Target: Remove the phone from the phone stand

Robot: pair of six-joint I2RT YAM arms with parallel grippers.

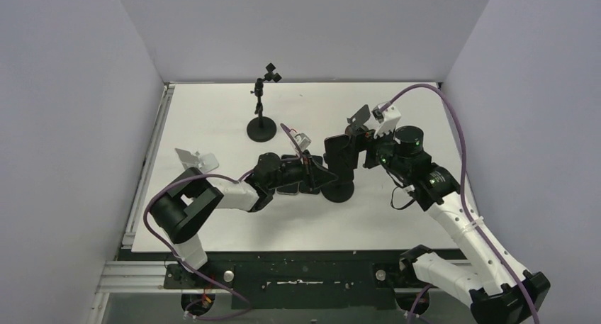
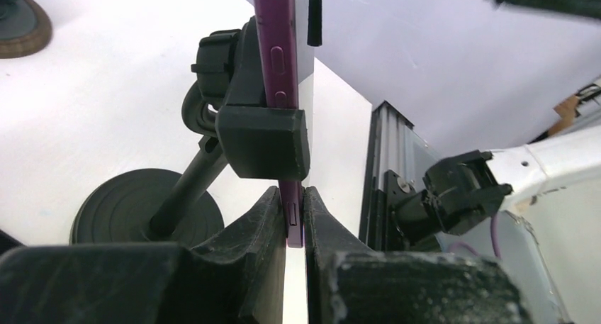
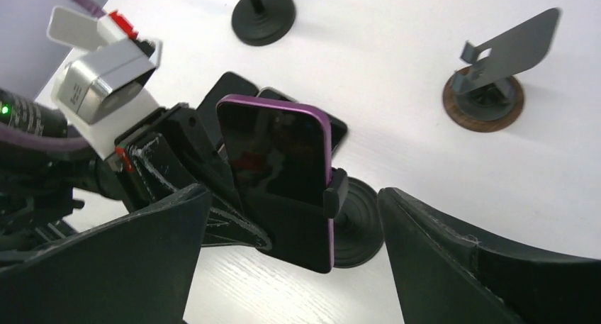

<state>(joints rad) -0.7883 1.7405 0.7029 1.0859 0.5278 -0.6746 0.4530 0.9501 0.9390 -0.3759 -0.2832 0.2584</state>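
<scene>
The purple-edged phone stands upright in the black phone stand, held by its side clamp above the round base. My left gripper is shut on the phone's lower edge, just below the clamp. In the right wrist view the phone's dark screen faces the camera, with the clamp on its right edge. My right gripper is open, its fingers spread wide on either side of the phone without touching it. From above, the phone sits between the left gripper and the right gripper.
A thin black stand with a round base stands at the back. A metal plate stand on a wooden base stands behind the right gripper. A small silver stand sits at the left. Side walls enclose the table.
</scene>
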